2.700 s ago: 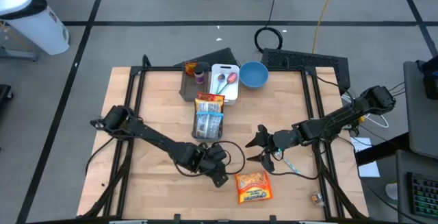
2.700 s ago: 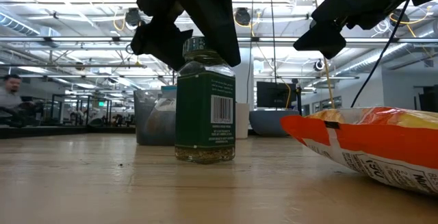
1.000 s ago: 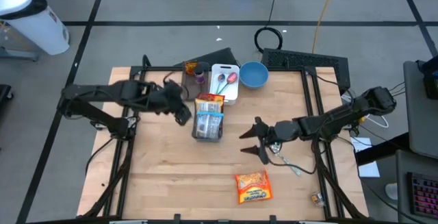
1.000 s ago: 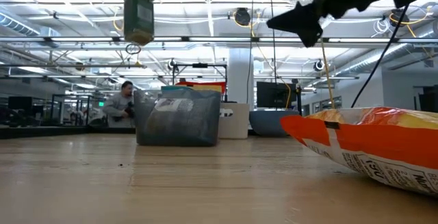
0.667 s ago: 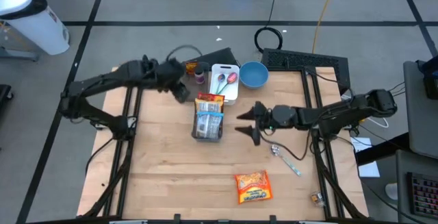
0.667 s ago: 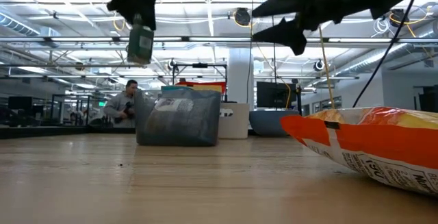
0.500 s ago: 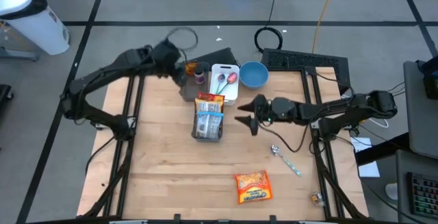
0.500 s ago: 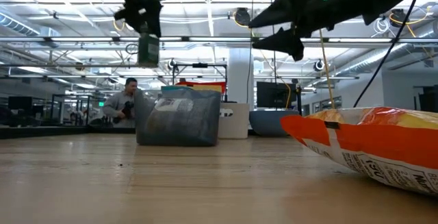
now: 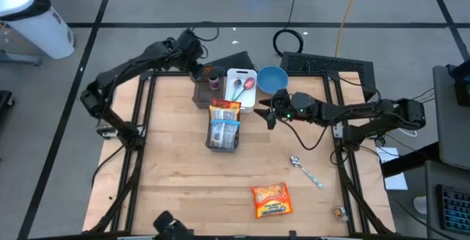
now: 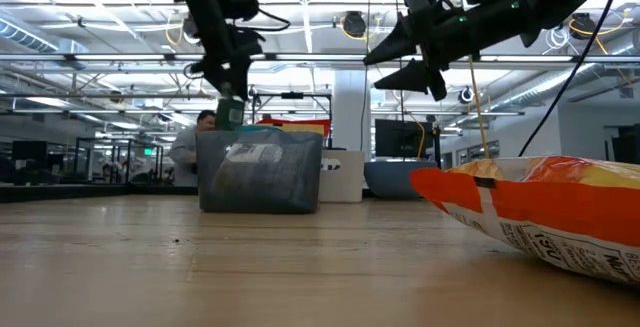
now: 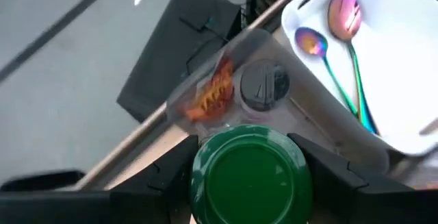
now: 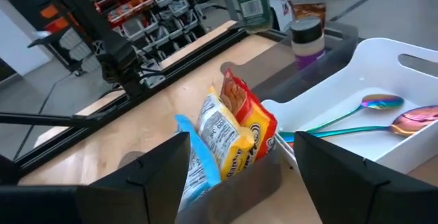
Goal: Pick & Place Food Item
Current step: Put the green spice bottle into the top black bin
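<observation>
Green jar (image 11: 249, 176) over bin (image 9: 200, 95) edge.

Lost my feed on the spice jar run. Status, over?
Left pincer shut on green jar, high over the grey bin. Right pincer open, empty, by the white tray. Bin already holds a purple jar.
</observation>
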Controlling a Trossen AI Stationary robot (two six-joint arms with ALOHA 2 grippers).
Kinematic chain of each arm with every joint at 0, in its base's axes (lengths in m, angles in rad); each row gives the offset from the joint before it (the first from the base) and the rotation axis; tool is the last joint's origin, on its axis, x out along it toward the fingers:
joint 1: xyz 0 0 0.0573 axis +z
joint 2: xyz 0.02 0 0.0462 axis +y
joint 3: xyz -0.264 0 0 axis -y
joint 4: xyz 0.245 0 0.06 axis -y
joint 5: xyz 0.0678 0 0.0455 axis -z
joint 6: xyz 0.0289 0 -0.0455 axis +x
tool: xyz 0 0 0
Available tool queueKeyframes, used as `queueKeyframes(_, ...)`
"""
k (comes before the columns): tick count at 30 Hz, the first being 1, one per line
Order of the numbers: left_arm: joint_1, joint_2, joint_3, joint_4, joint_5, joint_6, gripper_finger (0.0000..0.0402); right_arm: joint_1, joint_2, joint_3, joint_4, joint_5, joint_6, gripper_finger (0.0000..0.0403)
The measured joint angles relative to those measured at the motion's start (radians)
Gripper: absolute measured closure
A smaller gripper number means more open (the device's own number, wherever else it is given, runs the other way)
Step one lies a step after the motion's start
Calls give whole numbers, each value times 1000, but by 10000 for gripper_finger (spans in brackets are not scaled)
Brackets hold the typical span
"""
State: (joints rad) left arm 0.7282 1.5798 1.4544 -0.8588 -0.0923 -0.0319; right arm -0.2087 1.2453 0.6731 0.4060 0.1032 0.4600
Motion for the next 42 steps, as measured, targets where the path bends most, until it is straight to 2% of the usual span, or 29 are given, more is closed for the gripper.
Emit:
queueKeyframes(8,-20,60,0,47,32,49,196,-47,0,0,-65,-9,-34,149)
queueKeyframes(13,-23,95,0,52,21,57,196,-93,0,0,-90,-129,-76,149)
queueKeyframes(16,-20,109,-3,56,12,74,196,-118,0,0,-90,-161,-87,149)
queueKeyframes(21,-2,111,-84,124,19,64,196,-154,0,0,-90,-164,-87,149)
queueKeyframes(27,0,111,-145,212,38,71,196,-192,0,0,-90,-260,-87,149)
queueKeyframes(42,21,111,-290,437,40,60,196,-216,0,0,-90,-262,-79,149)
